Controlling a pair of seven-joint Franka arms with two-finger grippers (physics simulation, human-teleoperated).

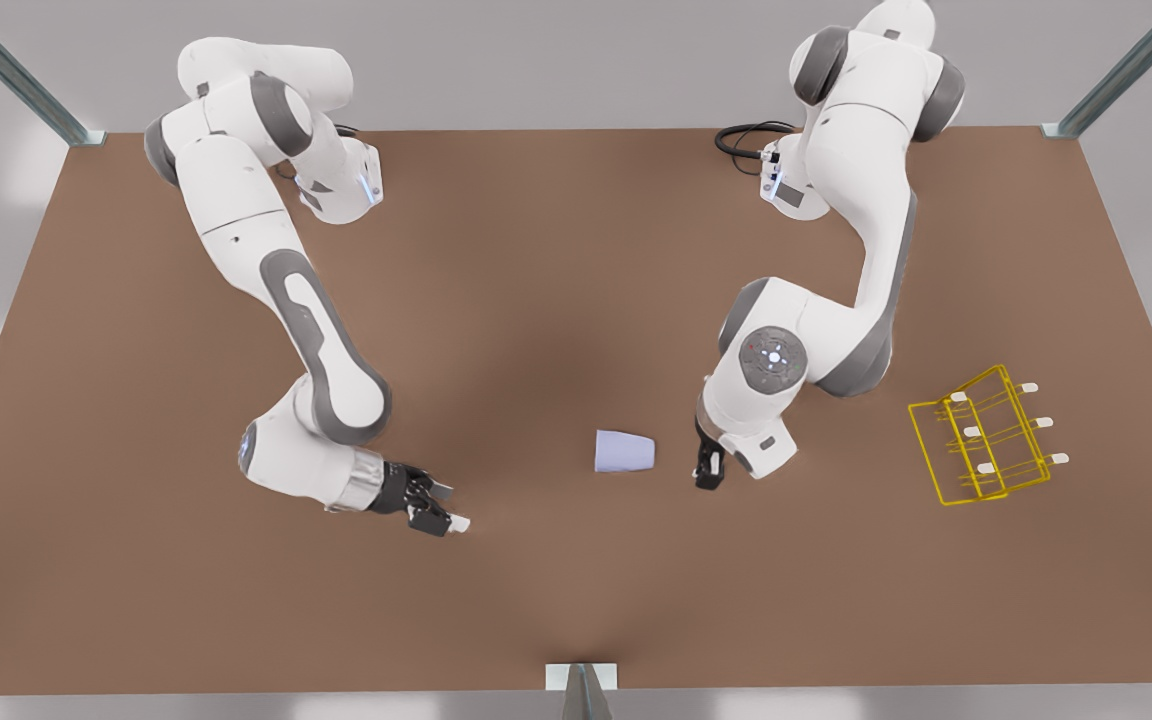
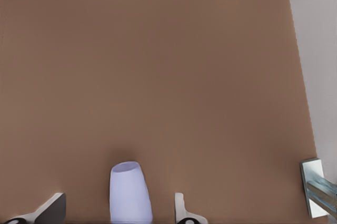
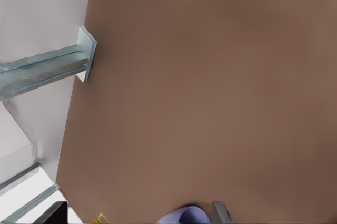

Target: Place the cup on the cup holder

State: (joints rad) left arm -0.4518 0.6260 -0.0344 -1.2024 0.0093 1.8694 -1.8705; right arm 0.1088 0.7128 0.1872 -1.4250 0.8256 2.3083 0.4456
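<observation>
**Position.** The cup (image 1: 624, 450) lies on its side around the middle of the desk (image 1: 536, 250), somewhat toward the edge that carries the centre post. The cup holder (image 1: 986, 435) stands well apart, near the desk edge on the front view's right.

**Grippers.** The right gripper (image 1: 706, 475) is just beside the cup with its fingers (image 3: 220, 212) spread and nothing held. The left gripper (image 1: 441, 508) waits nearer the opposite edge, its jaws also apart, aimed toward the cup.

**Procedure.** The step in hand appears to be the grasp.
- Centre the right gripper over the tapered wall.
- Close across the narrow axis, so that the cup does not roll.
- Lift before moving toward the prongs.

**Markings.** No legible writing or brand.
</observation>
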